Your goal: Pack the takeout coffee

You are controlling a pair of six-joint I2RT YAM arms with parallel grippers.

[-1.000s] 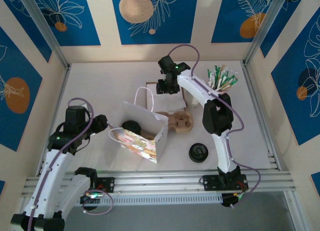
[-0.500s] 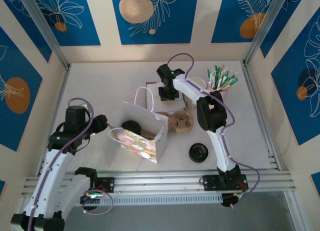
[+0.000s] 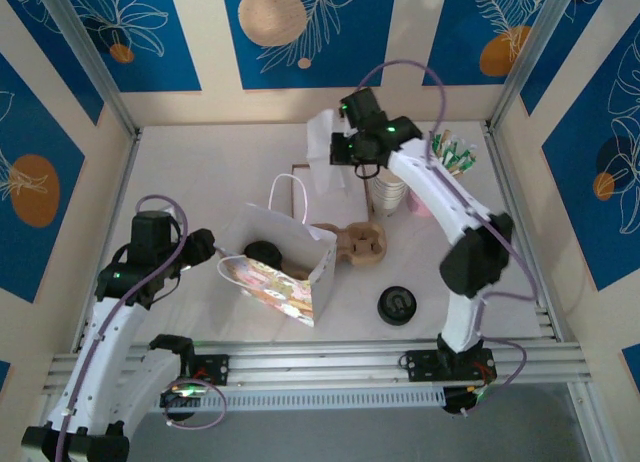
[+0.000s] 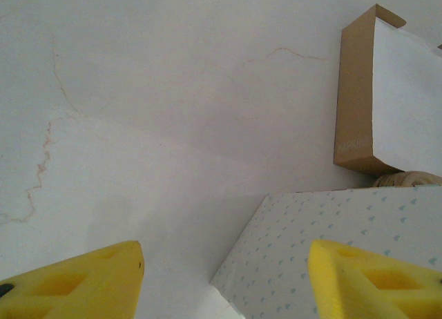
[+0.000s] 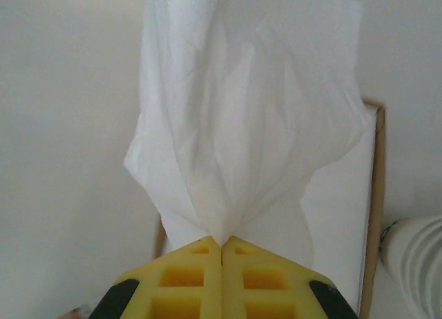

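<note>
Top external — white table (image 3: 200,172), blue-panelled walls (image 3: 300,32); right pincer (image 5: 221,243) pinching napkin (image 5: 242,126) — left pincer (image 4: 222,255) spread.

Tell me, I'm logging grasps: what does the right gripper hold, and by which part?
The right gripper pinches a white paper napkin by its gathered end.

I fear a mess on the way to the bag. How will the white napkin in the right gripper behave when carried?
Probably floppy: the white napkin hangs in soft folds from the right gripper, pinched at one point. Likely very light, so it may swing or flutter when moved. It looks thin, so it might tear if snagged on the paper bag.
</note>
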